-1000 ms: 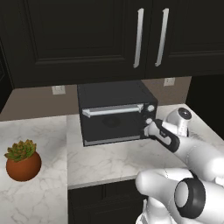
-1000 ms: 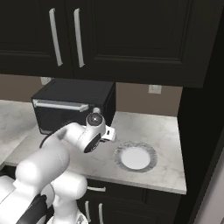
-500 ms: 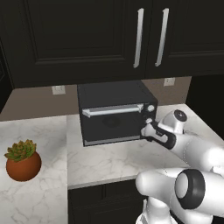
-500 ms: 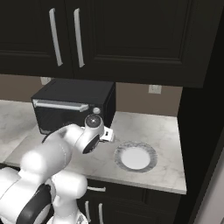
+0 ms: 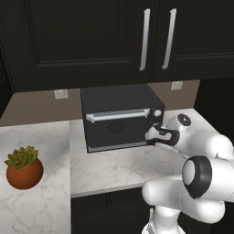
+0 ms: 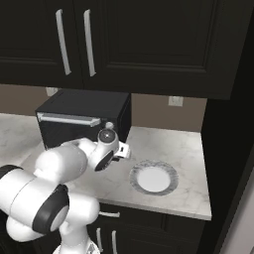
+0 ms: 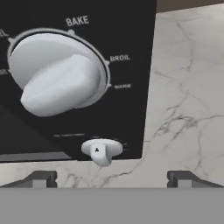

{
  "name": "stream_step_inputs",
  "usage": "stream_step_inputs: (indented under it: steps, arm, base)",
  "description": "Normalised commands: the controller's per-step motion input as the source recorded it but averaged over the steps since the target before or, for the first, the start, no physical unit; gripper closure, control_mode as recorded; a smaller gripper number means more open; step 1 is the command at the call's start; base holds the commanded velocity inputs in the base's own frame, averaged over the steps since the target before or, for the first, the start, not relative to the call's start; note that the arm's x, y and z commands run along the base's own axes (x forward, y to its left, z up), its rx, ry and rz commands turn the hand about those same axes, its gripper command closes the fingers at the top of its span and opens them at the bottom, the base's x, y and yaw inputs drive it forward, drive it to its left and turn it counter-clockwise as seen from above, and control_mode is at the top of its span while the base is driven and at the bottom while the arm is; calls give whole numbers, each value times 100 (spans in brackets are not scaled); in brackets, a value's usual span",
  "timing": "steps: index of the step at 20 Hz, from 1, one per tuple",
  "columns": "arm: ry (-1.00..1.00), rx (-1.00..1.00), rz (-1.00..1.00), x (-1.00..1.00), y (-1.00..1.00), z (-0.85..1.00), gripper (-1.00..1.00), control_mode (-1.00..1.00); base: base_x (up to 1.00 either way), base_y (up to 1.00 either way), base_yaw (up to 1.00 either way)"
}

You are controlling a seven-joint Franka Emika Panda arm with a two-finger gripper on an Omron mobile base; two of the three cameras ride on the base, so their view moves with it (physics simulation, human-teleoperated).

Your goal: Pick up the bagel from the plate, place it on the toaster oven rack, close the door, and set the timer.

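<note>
Door (image 5: 119, 128) is shut: black front panel, long silver bar handle (image 5: 118, 115) across its top. Toaster oven (image 6: 84, 121) sits at the back of the marble counter (image 5: 114, 167), under the dark cabinets. Plate (image 6: 153, 178) is white with a greyish ridged rim, bare, right of the oven near the counter's front edge. No bagel or rack visible with the door shut.

Pincer (image 7: 110, 178) jaws wide, nothing between them, close in front of the oven's right-hand knob panel. Hand view: big white knob (image 7: 59, 83) with BAKE / BROIL / WARM marks, smaller white knob (image 7: 102, 151) below it, just above the gap between the fingertips (image 7: 40, 178).

Versus a second ago: arm has crept slightly nearer the knob panel; door, plate and potted plant (image 5: 24, 167) unchanged.
</note>
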Motion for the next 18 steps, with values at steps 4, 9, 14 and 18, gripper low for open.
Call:
stream_step_inputs:
  steps: [4, 9, 14, 18]
  arm:
    - [0, 0, 0, 21, 0, -9, -100, -100]
    - [0, 0, 0, 15, 0, -21, -100, -100]
    - [0, 0, 0, 12, 0, -23, -100, -100]
    - [0, 0, 0, 14, 0, -14, -100, -100]
  base:
    - [0, 0, 0]
    - [0, 0, 0]
    - [0, 0, 0]
    - [0, 0, 0]
